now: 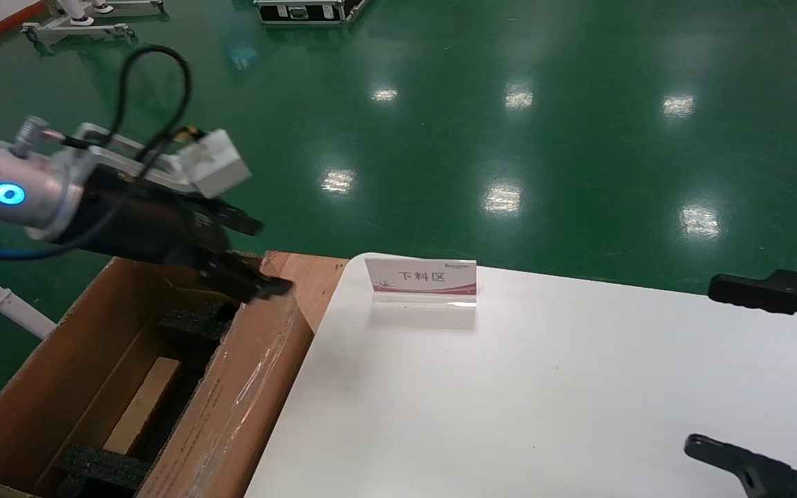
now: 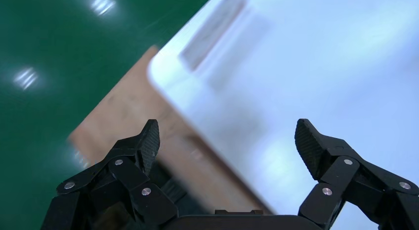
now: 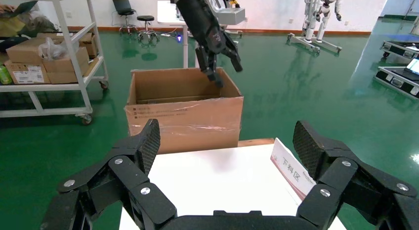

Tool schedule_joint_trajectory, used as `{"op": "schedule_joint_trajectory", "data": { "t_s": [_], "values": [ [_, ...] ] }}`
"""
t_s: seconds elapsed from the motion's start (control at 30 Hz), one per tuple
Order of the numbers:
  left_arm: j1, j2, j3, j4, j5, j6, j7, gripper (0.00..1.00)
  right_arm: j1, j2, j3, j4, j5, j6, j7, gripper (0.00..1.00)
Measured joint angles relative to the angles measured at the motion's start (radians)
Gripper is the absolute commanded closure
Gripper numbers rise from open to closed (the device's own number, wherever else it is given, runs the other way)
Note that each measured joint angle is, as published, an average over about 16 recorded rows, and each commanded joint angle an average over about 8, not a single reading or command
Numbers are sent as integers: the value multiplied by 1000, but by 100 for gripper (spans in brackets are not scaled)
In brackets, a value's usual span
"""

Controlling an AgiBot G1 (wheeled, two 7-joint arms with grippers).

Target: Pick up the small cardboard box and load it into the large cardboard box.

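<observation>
Large cardboard box: it is standing on a wooden surface to the left of the desk, its taped side wall touching or just beside the desk edge, flaps spread open, black foam blocks sitting inside.

Small cardboard box: it is lying flat deep inside the large cardboard box, between the foam blocks, looking already loaded; the recycling symbol is not showing, so I am judging by its slim, light-brown shape only.

Left end effector: it is hovering over the far inner corner of the large cardboard box, close to the rim, fingers spread wide and gripping nothing, as the left wrist view is also showing.

Step in hand: judging from this, the left arm is clearing out of the carton after the release.

Doing it well: it is worth lifting straight up until the fingers are above the rim and flaps, then swinging aside; moving sideways too soon is risking catching the taped wall and dragging the carton along the desk.

Desk: it is carrying only a small sign stand near its far edge.

Right end effector: it is hovering above the right edge of the desk, fingers wide apart and gripping nothing.
</observation>
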Motion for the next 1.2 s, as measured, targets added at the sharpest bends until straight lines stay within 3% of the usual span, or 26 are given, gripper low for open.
{"op": "schedule_joint_trajectory", "data": {
  "t_s": [1.2],
  "values": [
    [994,179,-1165,45,-427,266,574,0,-3,-5,12,3,-8,-5,7,0]
  ]
}}
